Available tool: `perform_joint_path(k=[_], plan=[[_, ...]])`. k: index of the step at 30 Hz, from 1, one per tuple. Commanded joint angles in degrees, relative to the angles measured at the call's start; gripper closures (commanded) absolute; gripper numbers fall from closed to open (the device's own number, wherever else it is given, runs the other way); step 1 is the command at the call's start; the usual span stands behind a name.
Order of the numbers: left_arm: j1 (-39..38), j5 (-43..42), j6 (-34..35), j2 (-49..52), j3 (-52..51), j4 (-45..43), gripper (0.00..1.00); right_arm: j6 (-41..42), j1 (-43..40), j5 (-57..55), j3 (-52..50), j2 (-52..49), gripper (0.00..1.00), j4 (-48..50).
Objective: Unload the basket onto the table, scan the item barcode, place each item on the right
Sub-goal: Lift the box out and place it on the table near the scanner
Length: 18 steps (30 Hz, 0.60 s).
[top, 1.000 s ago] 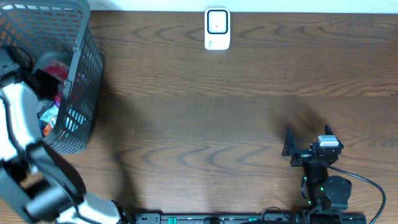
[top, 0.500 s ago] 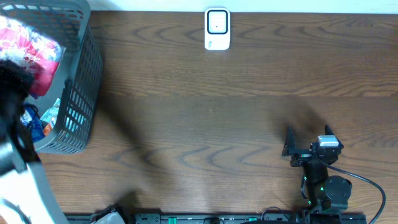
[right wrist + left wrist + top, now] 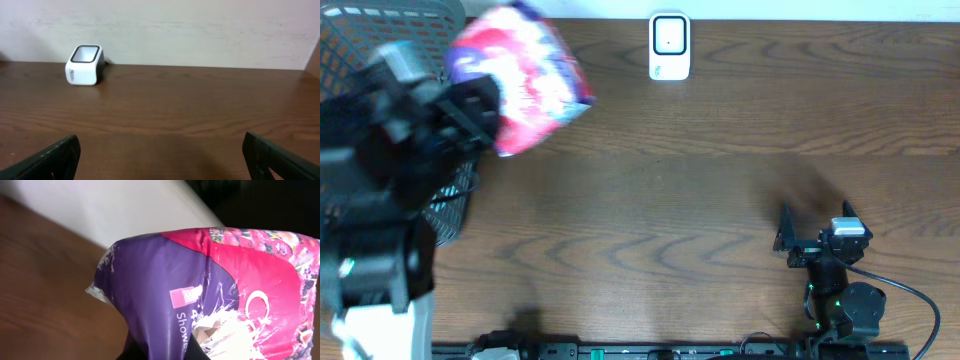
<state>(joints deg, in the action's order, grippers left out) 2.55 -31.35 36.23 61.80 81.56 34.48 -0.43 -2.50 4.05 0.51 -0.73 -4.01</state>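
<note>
Left gripper (image 3: 483, 112) first: its jaws are pinched shut on a fold of the glossy pink-and-purple plastic packet (image 3: 528, 85), and the pack is up in the air, blurred, just beside the grey mesh plastic basket (image 3: 450, 200) at the table's left end. The wrist view shows thin, crinkled film, soft and puffy, with white lettering on a purple panel and a floral pink side. No barcode is showing on these faces.

Across the dark wood-grain table (image 3: 670, 200), the small white boxy scanner (image 3: 669, 46) sits at the far edge, dark window upward, well apart from the pack.

The job from here, as I read it, is to carry the packet over that window and roll the wrist until the code faces down. It should be held steady and taut, since wrinkled, shiny film reads badly.

Right gripper (image 3: 815, 238) rests at the near right, fingers (image 3: 55, 157) spread wide on nothing.
</note>
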Motion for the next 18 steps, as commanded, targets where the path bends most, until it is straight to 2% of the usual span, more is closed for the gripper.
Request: perform_joint_path(k=[1, 9, 12, 18], plan=[[-7.3, 3.0, 0.5, 5.0, -0.1, -0.7, 0.93, 0.8, -0.3, 0.1, -0.2, 0.2, 0.01, -0.1], [-22.6, 3.8, 1.0, 22.6, -0.1, -7.8, 0.92, 0.8, -0.3, 0.1, -0.2, 0.2, 0.01, -0.1], [-26.2, 4.2, 1.0, 29.7, -0.1, -11.9, 0.92, 0.8, -0.3, 0.1, -0.2, 0.2, 0.01, -0.1], [-30.2, 11.8, 1.0, 41.1, -0.1, -14.7, 0.92, 0.8, -0.3, 0.1, -0.2, 0.2, 0.01, -0.1]])
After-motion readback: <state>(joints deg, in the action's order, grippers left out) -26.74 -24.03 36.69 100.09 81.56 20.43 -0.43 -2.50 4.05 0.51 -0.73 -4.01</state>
